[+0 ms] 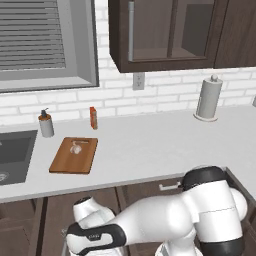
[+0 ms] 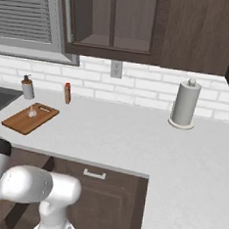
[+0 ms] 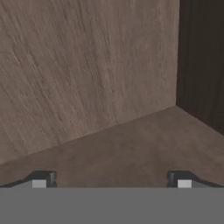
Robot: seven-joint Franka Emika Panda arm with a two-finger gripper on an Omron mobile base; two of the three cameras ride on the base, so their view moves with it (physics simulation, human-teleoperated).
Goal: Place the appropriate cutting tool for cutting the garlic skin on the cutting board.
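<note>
Hand (image 3: 111, 181) open; no legible writing.

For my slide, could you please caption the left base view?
Garlic rests on the cutting board beside the sink.

Your arm (image 1: 165, 220) is folded low in front of the base, its white links bent down and reaching below the level of the worktop edge. In the hand view your gripper (image 3: 111, 180) has its jaws spread wide, the two dark fingertips (image 3: 43, 178) far apart with nothing held between them.
</note>
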